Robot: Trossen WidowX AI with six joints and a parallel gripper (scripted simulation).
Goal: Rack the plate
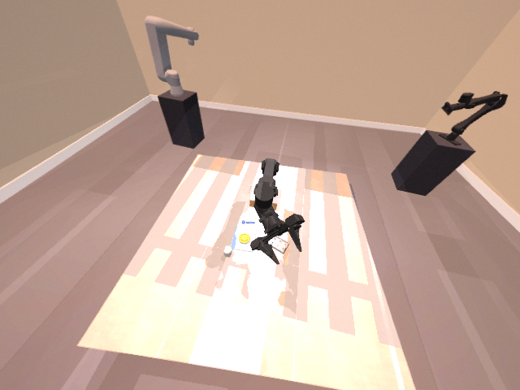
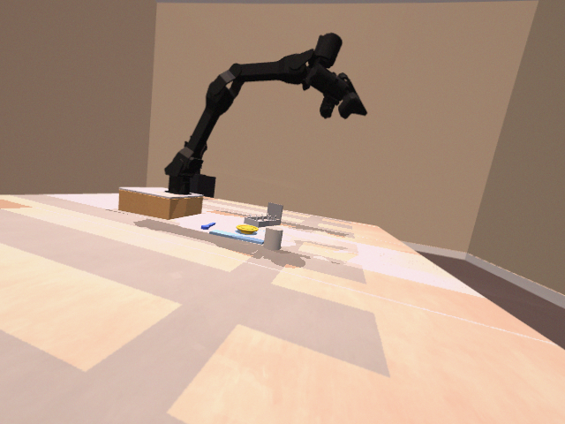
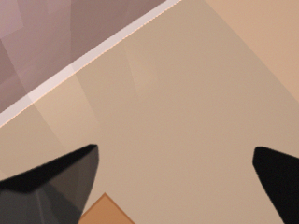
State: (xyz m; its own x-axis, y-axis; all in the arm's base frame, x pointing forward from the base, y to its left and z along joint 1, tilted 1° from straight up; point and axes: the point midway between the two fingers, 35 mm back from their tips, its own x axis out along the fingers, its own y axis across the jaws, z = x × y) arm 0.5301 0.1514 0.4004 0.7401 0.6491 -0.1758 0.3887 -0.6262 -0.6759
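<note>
The yellow plate [image 1: 244,238] [image 2: 246,229] lies flat on the white work area. The grey dish rack [image 1: 279,244] [image 2: 262,222] stands to the right of the plate in the top view, with small upright pegs and a taller panel at one end in the exterior view. No plate shows in its slots. My gripper [image 1: 289,257] [image 3: 177,154] is open and empty, its fingers wide apart. It is raised high above the table, well clear of plate and rack. The wrist view shows neither plate nor rack, only wall, floor and a corner of the table.
A pale cup [image 1: 227,250] [image 2: 273,238] stands near the plate. A flat light-blue strip [image 1: 233,238] [image 2: 236,237] lies between them. A small blue utensil [image 1: 249,222] [image 2: 208,225] lies nearer the wooden base block [image 2: 143,203] under my arm. Two other arms stand on pedestals beyond the table.
</note>
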